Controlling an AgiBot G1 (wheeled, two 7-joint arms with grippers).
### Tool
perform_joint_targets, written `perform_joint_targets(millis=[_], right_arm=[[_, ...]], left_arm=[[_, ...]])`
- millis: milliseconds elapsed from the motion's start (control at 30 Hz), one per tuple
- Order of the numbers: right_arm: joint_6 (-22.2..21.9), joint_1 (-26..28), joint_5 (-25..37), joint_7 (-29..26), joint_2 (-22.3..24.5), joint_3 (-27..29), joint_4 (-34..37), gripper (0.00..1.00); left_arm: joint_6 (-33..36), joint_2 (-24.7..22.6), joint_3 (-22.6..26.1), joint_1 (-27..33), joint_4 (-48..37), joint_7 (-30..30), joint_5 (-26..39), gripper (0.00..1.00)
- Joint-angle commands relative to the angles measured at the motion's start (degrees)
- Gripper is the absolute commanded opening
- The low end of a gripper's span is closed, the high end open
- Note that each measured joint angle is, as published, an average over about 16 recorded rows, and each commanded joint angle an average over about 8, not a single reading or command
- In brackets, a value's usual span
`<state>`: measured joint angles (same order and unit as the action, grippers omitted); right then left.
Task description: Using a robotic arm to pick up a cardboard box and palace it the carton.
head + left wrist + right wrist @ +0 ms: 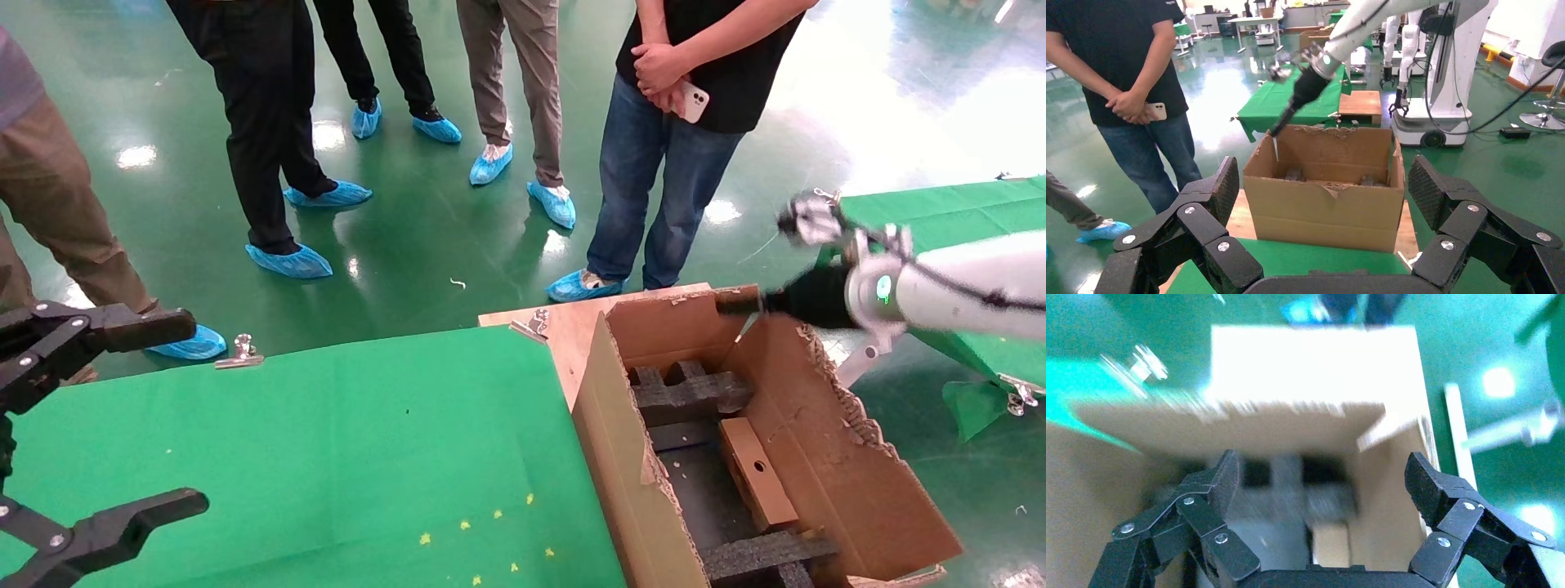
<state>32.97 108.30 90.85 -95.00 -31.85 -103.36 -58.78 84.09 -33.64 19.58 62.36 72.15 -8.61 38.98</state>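
Observation:
The large brown carton (614, 425) with torn flaps stands on a wooden board at the right end of the green table. It also shows in the left wrist view (1324, 211) and the right wrist view (1389, 527). The small cardboard box (756, 475) with a round finger hole lies inside it, against the right wall among black foam inserts (690, 392); it also shows in the right wrist view (1330, 542). My right gripper (731, 302) on the white arm (1315, 79) hovers over the carton's far right corner, open and empty (1321, 471). My left gripper (196, 412) is open and empty at the table's left edge (1324, 177).
Several people in blue shoe covers (290, 261) stand on the green floor beyond the table. Metal clips (241, 351) hold the green cloth (327, 457). The wooden board (572, 322) sticks out behind the carton. Another green-covered table (964, 204) stands at the right.

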Motion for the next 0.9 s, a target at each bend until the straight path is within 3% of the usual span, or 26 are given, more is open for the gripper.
perform_joint_targets(millis=[33,500,900], right_arm=[[0.0,2.0,-0.3,0.5,0.4,1.0,-1.3,1.0],[4.2,9.7,-9.2,6.7,7.5,6.6,-14.7,1.0],[4.9,8.8,-9.6,7.6,7.3,7.6,-14.4,1.0]], left_arm=[[0.0,0.0,0.0,0.0,0.0,0.0,0.0,1.0],[0.0,0.0,0.0,0.0,0.0,0.0,0.0,1.0],[0.0,0.0,0.0,0.0,0.0,0.0,0.0,1.0]])
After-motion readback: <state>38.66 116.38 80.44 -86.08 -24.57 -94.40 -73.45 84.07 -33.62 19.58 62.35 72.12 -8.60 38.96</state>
